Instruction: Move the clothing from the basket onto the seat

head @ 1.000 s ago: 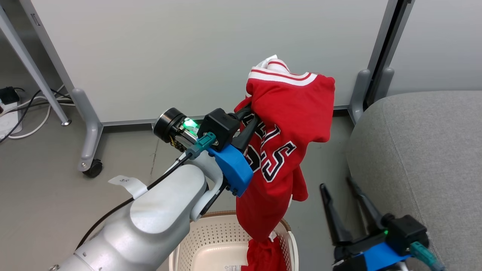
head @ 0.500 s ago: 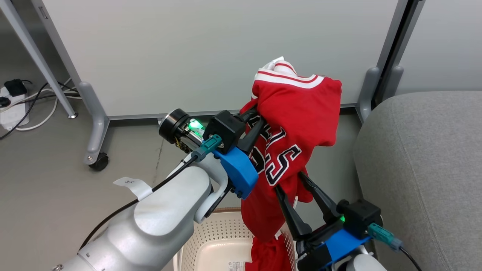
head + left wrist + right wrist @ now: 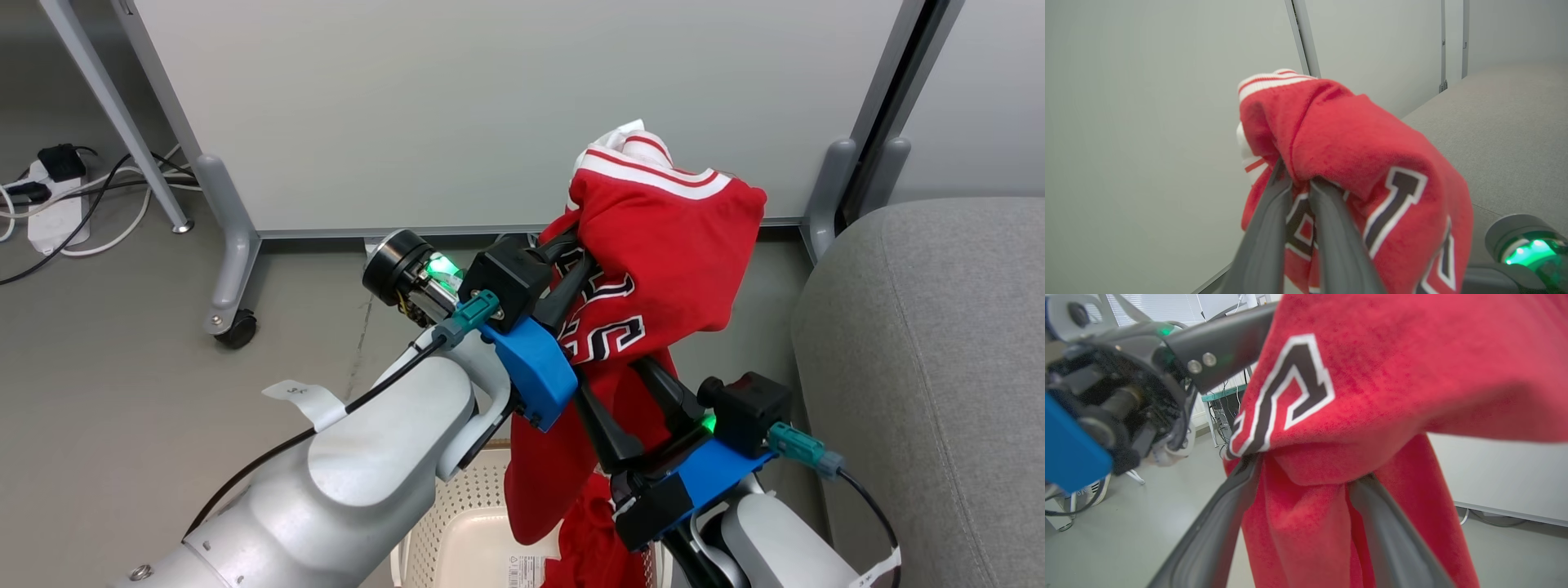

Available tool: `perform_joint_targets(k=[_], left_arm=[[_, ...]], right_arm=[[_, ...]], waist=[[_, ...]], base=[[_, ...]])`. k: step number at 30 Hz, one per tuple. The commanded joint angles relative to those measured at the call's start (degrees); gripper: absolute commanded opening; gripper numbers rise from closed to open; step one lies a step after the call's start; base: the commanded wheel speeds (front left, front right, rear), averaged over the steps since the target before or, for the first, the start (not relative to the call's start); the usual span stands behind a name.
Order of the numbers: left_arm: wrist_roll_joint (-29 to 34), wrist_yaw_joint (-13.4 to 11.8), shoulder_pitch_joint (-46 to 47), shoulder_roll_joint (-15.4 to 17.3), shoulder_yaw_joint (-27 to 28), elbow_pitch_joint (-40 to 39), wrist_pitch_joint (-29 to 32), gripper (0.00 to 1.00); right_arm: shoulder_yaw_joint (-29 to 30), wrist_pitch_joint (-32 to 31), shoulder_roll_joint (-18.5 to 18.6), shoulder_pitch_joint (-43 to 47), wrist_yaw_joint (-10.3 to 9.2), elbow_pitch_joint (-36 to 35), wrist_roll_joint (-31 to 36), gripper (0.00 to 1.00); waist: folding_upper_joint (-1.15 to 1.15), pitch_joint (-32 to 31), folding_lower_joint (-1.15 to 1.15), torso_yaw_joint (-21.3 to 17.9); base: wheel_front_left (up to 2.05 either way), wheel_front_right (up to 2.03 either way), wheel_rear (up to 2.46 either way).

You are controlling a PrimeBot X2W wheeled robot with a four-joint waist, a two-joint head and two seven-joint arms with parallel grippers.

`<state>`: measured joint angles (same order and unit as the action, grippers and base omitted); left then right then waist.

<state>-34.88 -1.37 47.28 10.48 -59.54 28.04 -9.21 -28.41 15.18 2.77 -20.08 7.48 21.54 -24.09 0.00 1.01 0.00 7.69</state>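
The jersey (image 3: 669, 245) hangs above the basket (image 3: 441, 531), near the seat (image 3: 922, 343), pinched in our left gripper (image 3: 1298, 175). Our right gripper (image 3: 624, 392) stands spread around its lower folds. We judge the cloth may slip from that narrow pinch, or its hem may snag the basket rim.

Left tool (image 3: 1296, 177) clamped, right tool (image 3: 1310, 471) spread

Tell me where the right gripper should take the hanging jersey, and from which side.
Probably grip the bunched fold of the jersey hanging below its lettering, coming from the seat side: the left gripper pinches the top, and the open right gripper straddles that fold.
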Motion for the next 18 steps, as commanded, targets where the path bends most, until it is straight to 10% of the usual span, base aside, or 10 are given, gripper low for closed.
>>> perform_joint_targets(k=[1, 7, 9, 18], left_arm=[[-0.3, 0.2, 0.9, -0.2, 0.1, 0.2, -0.4, 0.0], [-0.4, 0.2, 1.4, -0.5, -0.1, 0.9, -0.9, 0.0], [-0.4, 0.2, 1.3, -0.6, -0.2, 1.1, -1.0, 0.0], [-0.8, 0.3, 1.6, -0.4, -0.4, 1.7, -1.3, 0.0]], right_arm=[[-0.1, 0.0, 0.2, -1.3, 0.03, 0.4, -0.7, 1.0], [-1.6, 0.0, 0.2, -3.4, 0.03, 2.1, -2.7, 1.0], [-2.4, 0.0, 0.2, -4.0, 0.03, 3.0, -3.7, 0.0], [-2.8, 0.0, 0.2, -4.8, 0.03, 3.7, -5.3, 0.0]], waist=[[0.0, 0.1, 0.0, 0.1], [0.0, 0.2, 0.0, 0.4], [0.0, 0.2, 0.0, 0.4], [0.0, 0.2, 0.0, 0.3]], base=[[0.0, 0.0, 0.0], [0.0, 0.0, 0.0], [0.0, 0.0, 0.0], [0.0, 0.0, 0.0]])
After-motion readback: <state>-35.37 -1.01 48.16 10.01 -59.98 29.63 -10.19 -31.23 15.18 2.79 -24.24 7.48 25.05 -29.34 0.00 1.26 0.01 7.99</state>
